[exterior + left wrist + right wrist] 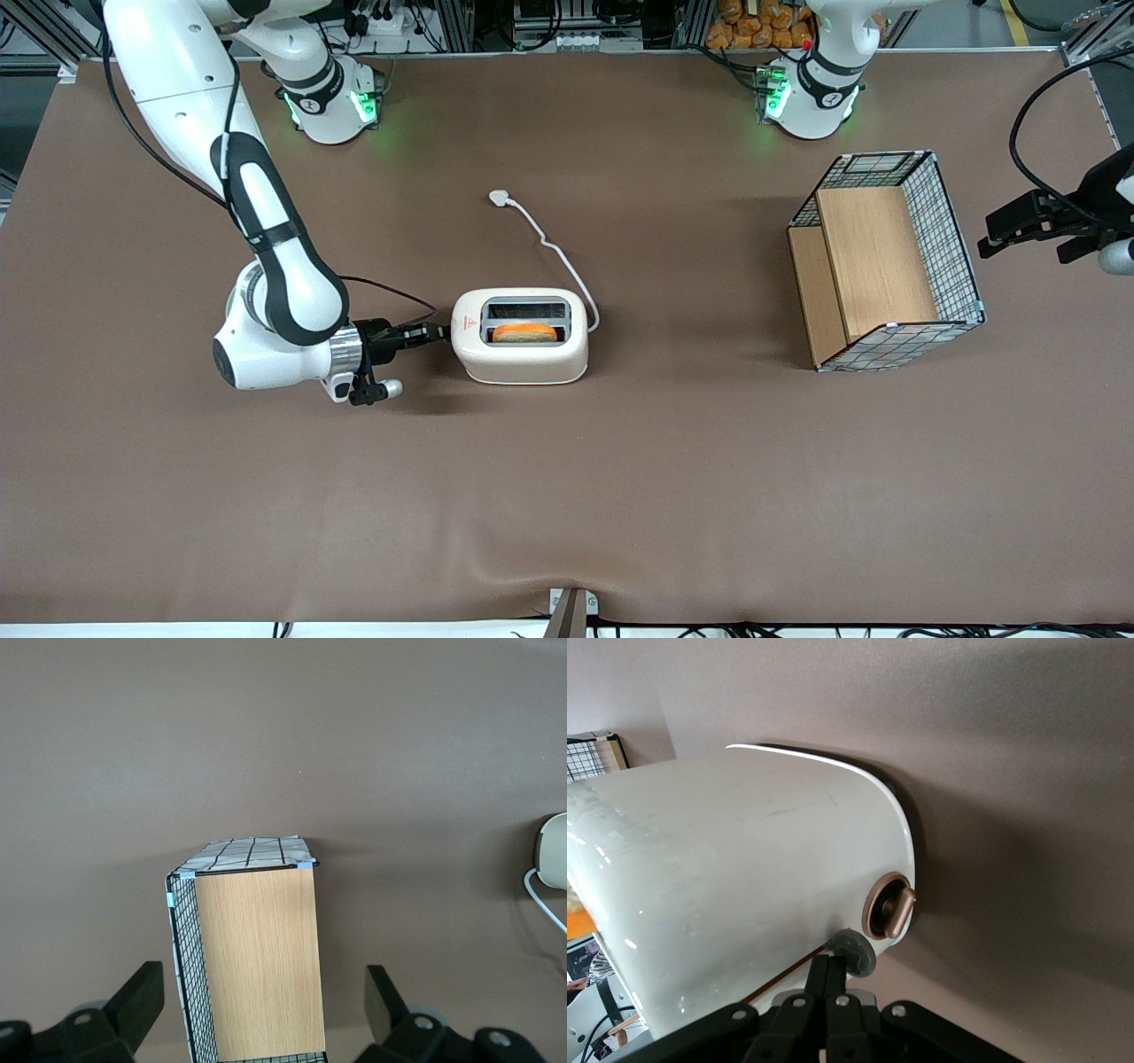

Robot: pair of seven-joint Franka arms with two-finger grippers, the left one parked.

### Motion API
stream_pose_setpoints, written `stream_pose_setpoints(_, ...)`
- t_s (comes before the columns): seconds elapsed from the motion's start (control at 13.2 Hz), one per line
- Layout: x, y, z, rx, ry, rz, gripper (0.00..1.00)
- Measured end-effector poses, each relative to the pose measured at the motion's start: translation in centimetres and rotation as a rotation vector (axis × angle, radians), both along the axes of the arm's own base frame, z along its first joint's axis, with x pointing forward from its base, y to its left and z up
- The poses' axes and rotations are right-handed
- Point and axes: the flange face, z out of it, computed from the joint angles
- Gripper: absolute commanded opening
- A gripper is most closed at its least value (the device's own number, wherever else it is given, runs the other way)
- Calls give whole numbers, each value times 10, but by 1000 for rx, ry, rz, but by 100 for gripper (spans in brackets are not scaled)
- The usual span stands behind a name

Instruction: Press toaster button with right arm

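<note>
Front view puts the toaster (521, 336) near the middle of the brown table (620, 496), its two slots facing up, an orange-brown slice (524, 332) sitting in the slot nearer the camera and a small red mark (467, 336) on its top at the working arm's end. The gripper (436, 333) slants down against that short end, at the toaster's nine o'clock, fingers drawn narrow together with nothing between them. In the right wrist view the fingertips (843, 970) meet a small dark round lever (854, 951) on the toaster's end face, just beside the toaster dial (897, 908), a copper knob in a round collar that the fingers do not touch. The right arm (266, 257) reaches down from eleven o'clock. A white cord (560, 257) runs from the toaster toward eleven o'clock, ending in a plug (501, 198). A wire-and-wood basket (886, 266) stands well apart at three o'clock, toward the parked arm's end.
</note>
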Motion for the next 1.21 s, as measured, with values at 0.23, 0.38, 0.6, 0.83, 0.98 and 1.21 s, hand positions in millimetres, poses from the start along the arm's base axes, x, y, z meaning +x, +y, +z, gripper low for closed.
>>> stream_pose_setpoints(0.23, 2, 1, 4, -1, 0, -5, 0)
stream_pose_setpoints(0.38, 8, 2, 16, -7, -3, -25, 0)
stream_pose_setpoints(0.6, 17, 0, 51, -24, -3, -45, 5)
stream_pose_setpoints(0.83, 27, -29, 89, -61, -23, -45, 100)
stream_pose_setpoints(0.98, 36, -51, 106, -81, -50, -60, 100)
stream_pose_setpoints(1.21, 45, -59, 119, -119, -90, -43, 100)
